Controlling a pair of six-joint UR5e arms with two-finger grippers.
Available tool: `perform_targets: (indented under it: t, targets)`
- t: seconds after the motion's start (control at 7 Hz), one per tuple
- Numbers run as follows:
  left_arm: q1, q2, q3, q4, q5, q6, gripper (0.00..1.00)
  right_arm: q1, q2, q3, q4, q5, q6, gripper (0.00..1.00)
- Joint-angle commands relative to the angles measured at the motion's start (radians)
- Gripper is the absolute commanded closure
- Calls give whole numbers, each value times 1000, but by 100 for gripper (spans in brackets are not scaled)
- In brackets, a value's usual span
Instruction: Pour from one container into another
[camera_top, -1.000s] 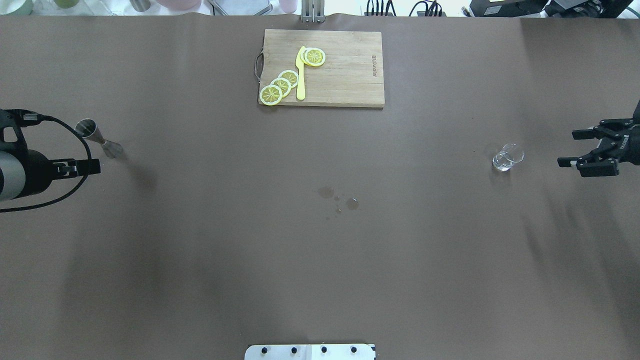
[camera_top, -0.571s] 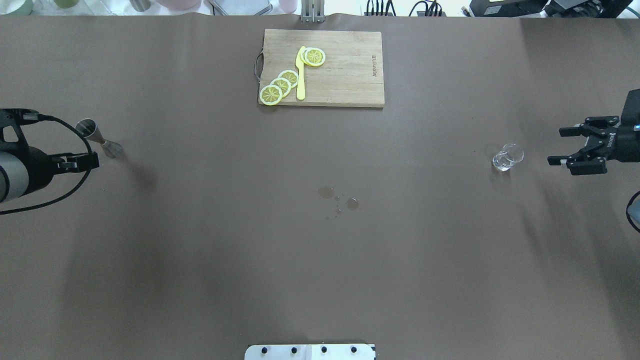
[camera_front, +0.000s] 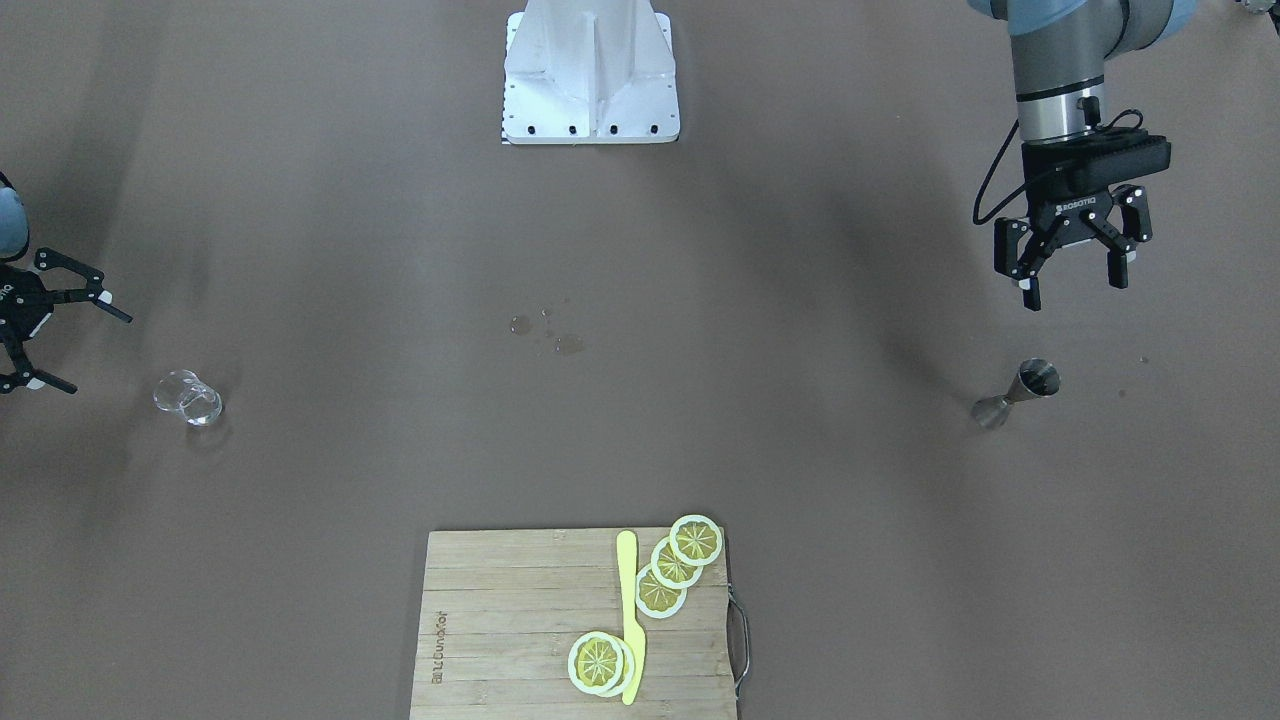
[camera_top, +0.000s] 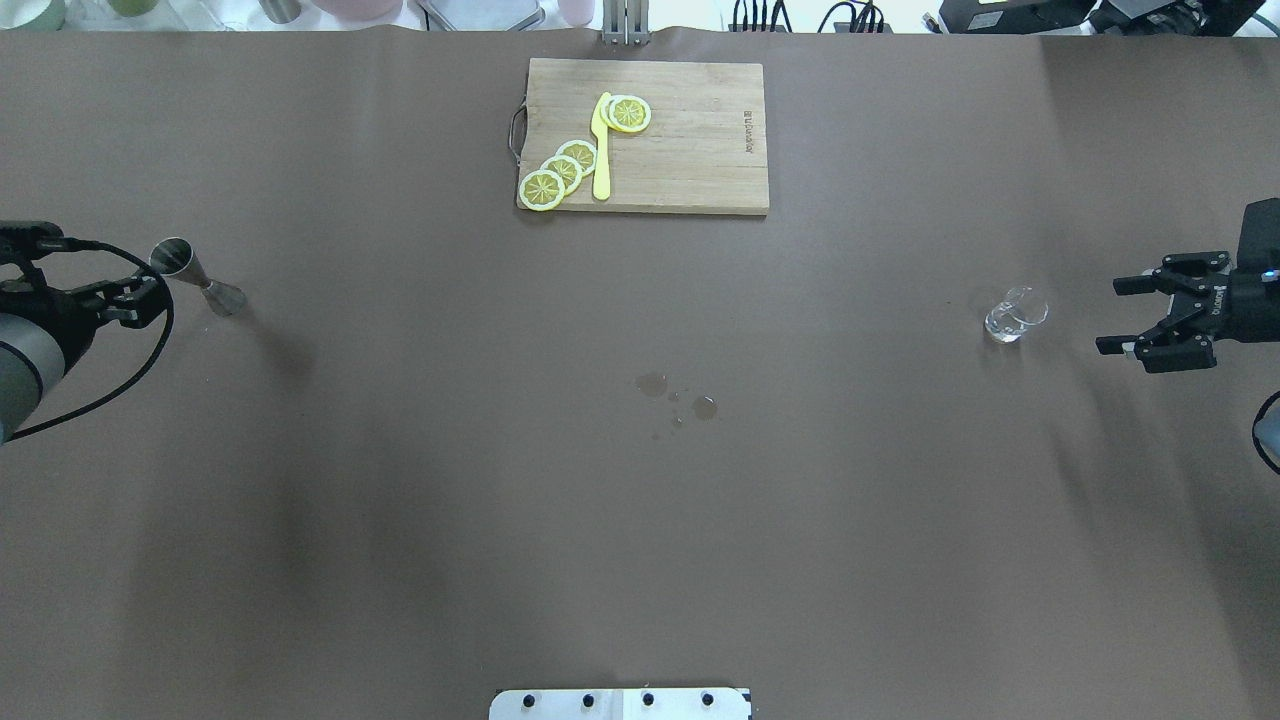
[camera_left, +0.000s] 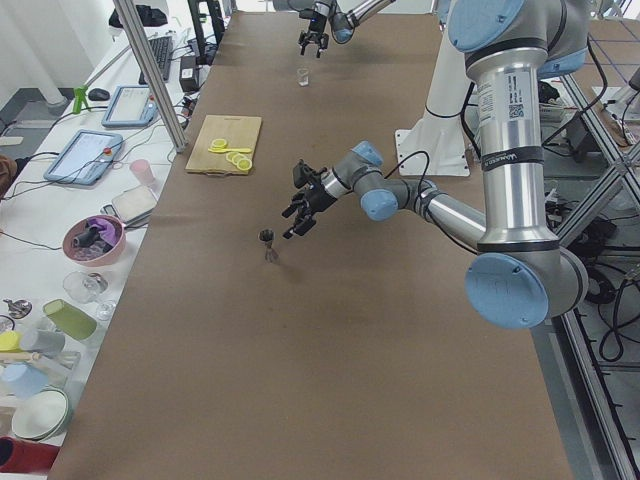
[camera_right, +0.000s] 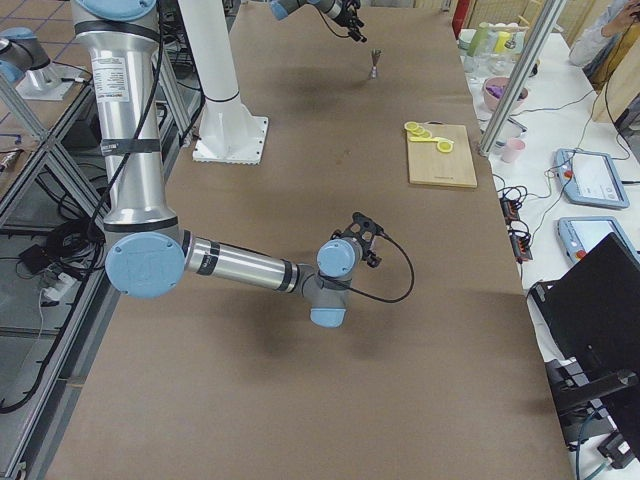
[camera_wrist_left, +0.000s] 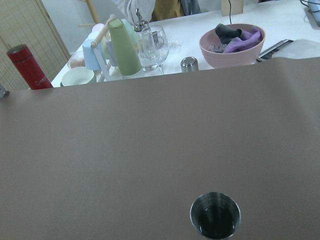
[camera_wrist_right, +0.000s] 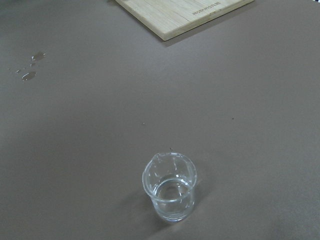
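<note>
Both my left tool (camera_front: 1073, 287) and my right tool (camera_top: 1112, 316) are spread wide open and hold nothing. The little metal cup (camera_front: 1016, 392) stands on the brown worktop (camera_top: 640, 520) near my left tool, not touching it. The small glass cup (camera_top: 1015, 314) stands far across the worktop, just in front of my right tool, with a gap between them.

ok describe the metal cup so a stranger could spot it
On the brown table, look from the wooden cutting board towards the robot's left end. There stands a steel hourglass-shaped jigger, the only metal vessel on it, unlike the clear glass beaker at the opposite end.
</note>
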Motion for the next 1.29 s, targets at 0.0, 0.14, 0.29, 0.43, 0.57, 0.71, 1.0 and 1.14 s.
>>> perform_targets:
  t: [0.0, 0.14, 0.29, 0.43, 0.57, 0.71, 1.0, 1.14]
  targets:
    - [67, -23, 10, -6, 31, -217, 2, -22, -16, 9, 13, -101, -130, 0]
    - [88, -29, 21, -8, 37, -251, 2, -48, -16, 17, 14, -155, -139, 0]
    - [117, -40, 51, -37, 40, -296, 2, -68, -16, 21, 14, -190, -140, 0]
    - [127, -47, 105, -127, 43, -337, 2, -97, -16, 37, 14, -244, -133, 0]
    - [153, -50, 110, -121, 115, -336, 2, -123, -18, 48, 14, -269, -122, 0]
    - [204, -55, 123, -94, 175, -338, 2, -140, -21, 49, 23, -278, -96, 0]
    - [214, -57, 172, -98, 270, -341, 2, -157, -24, 49, 40, -294, -79, 0]
    - [229, -57, 183, -101, 289, -342, 2, -161, -24, 46, 40, -294, -73, 0]
